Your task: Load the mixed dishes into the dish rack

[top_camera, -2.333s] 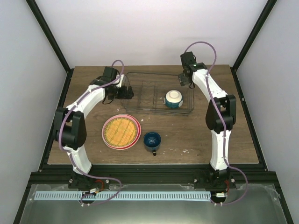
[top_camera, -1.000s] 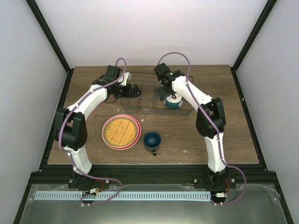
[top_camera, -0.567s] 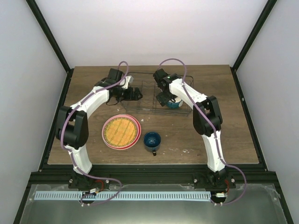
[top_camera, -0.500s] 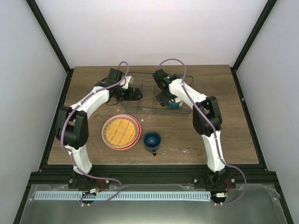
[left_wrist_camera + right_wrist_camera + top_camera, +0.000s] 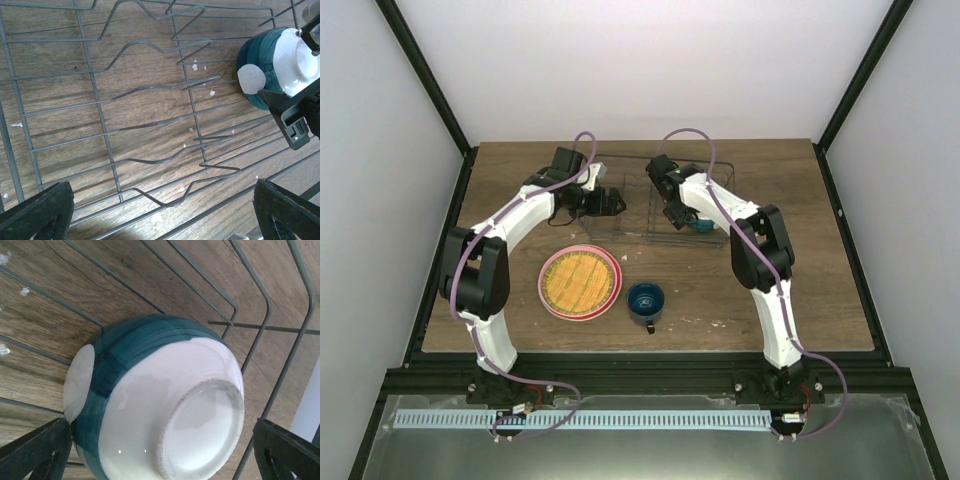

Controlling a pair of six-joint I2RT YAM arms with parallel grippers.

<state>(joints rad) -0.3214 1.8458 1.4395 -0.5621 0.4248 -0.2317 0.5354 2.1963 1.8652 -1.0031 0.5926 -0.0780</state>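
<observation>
I work on a dark wood-grain table (image 5: pixel 840 290) closed in by plain white walls (image 5: pixel 650 70) and black frame posts (image 5: pixel 430 90). Small white flecks (image 5: pixel 212 93) lie scattered on the wood.

The dish rack (image 5: pixel 630 215) stands at the middle of the far edge. My left gripper (image 5: pixel 610 200) hangs over the rack's left end. In its wrist view it (image 5: pixel 160 215) is spread wide and holds nothing, with only thin wires and bent dividers (image 5: pixel 150 90) over the wood below it.

My right gripper (image 5: pixel 682 215) is down inside the right half of the rack, at the bowl (image 5: pixel 706 226). The bowl (image 5: pixel 150 390) is tipped over, its white foot ring and teal side turned up toward my wrist camera. It lies between my two right fingers (image 5: pixel 35 450), which stand far apart. I cannot tell whether they press on it.

The woven-pattern plate (image 5: pixel 580 280) lies on top of the pink plate (image 5: pixel 548 290), toward the near edge and left of centre. The blue mug (image 5: pixel 646 300) stands upright just beside them on their right, its handle pointing at the near edge.
</observation>
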